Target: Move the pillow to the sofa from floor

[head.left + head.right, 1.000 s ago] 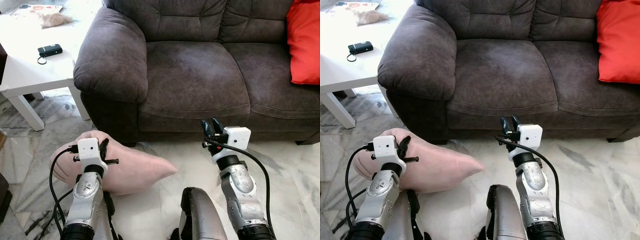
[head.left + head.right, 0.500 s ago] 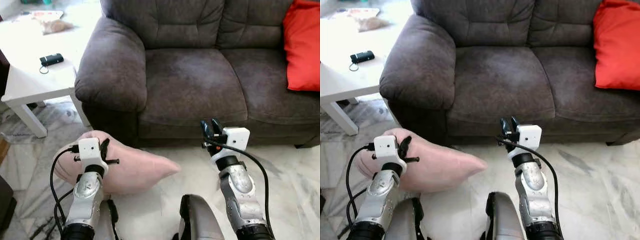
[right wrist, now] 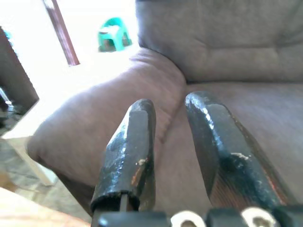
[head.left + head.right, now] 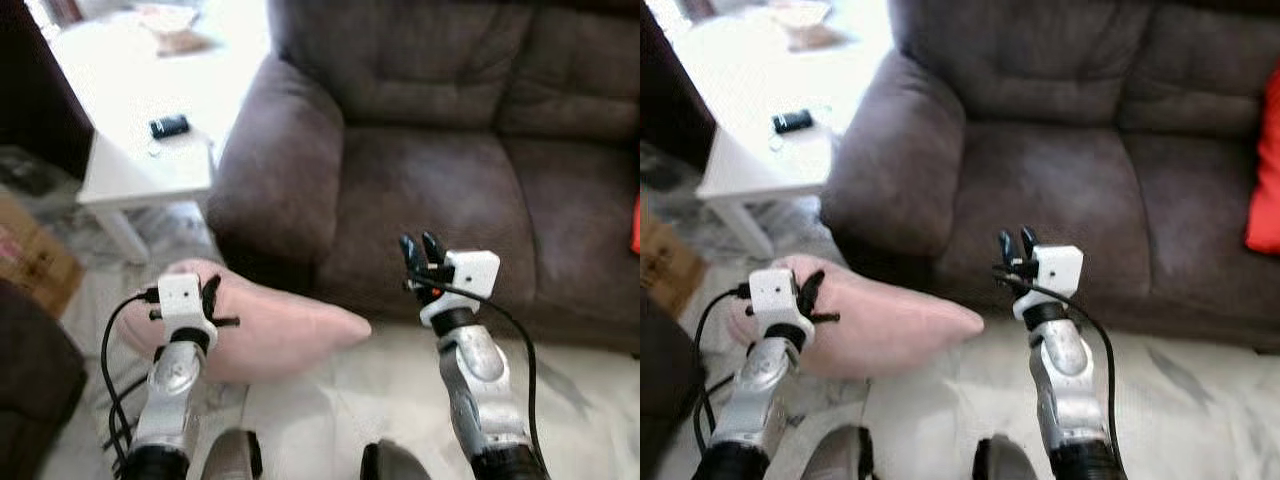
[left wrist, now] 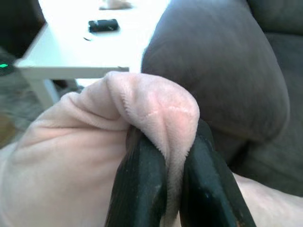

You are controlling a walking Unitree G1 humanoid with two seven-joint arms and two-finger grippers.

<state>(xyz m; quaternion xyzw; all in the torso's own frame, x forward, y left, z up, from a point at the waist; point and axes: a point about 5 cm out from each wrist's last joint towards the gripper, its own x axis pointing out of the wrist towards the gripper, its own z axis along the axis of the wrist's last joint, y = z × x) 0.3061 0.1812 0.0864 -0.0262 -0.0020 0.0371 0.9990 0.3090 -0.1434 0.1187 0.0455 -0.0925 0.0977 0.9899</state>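
A soft pink pillow (image 4: 285, 330) hangs low over the marble floor in front of the dark brown sofa (image 4: 430, 190), just below its left armrest. My left gripper (image 4: 208, 292) is shut on a fold at the pillow's upper left corner; in the left wrist view the pink fabric (image 5: 161, 109) bulges over the two black fingers (image 5: 142, 179). My right gripper (image 4: 418, 247) is raised in front of the sofa's seat cushion, open, with nothing between its fingers (image 3: 130, 146).
A white side table (image 4: 130, 170) with a small black device (image 4: 170, 126) stands left of the armrest. A cardboard box (image 4: 35, 265) and a dark object (image 4: 30, 400) sit at the far left. A red cushion (image 4: 1268, 170) lies on the sofa's right end.
The camera has swung left, so the sofa and red cushion slid right in the picture. Both arms have moved up, and the left gripper still holds the pillow.
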